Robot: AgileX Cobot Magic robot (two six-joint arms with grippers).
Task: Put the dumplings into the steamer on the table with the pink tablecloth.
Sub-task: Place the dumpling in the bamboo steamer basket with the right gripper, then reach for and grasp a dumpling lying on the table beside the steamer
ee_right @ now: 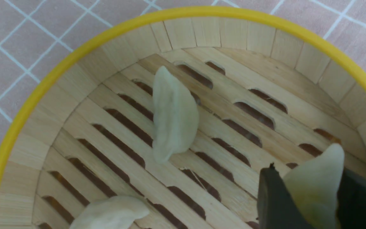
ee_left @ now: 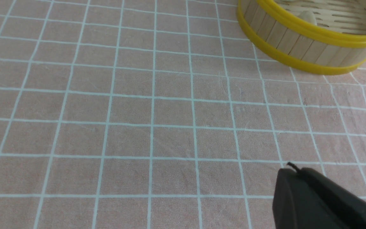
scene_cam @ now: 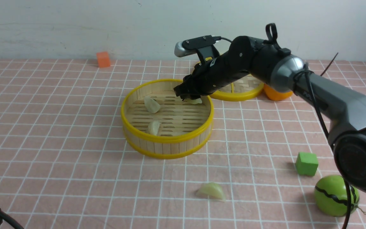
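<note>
The steamer (scene_cam: 167, 138) stands mid-table on the pink tablecloth (scene_cam: 59, 127). Two dumplings (scene_cam: 152, 105) (scene_cam: 153, 127) lie on its slatted floor. My right gripper (scene_cam: 191, 95) hangs over the steamer's far right inside edge, shut on a third dumpling (scene_cam: 196, 101). In the right wrist view that dumpling (ee_right: 316, 178) sits pinched between the dark fingers (ee_right: 275, 197), above the slats, with the two others (ee_right: 174, 117) (ee_right: 110, 214) beyond. A fourth dumpling (scene_cam: 211, 190) lies on the cloth in front of the steamer. My left gripper (ee_left: 292, 171) is shut and empty, above bare cloth at the front left corner.
A flat woven lid (scene_cam: 243, 90) and an orange fruit (scene_cam: 276, 93) lie behind the right arm. An orange cube (scene_cam: 103, 59) sits at the far back. A green cube (scene_cam: 306, 163) and a small watermelon (scene_cam: 335, 195) sit at the front right.
</note>
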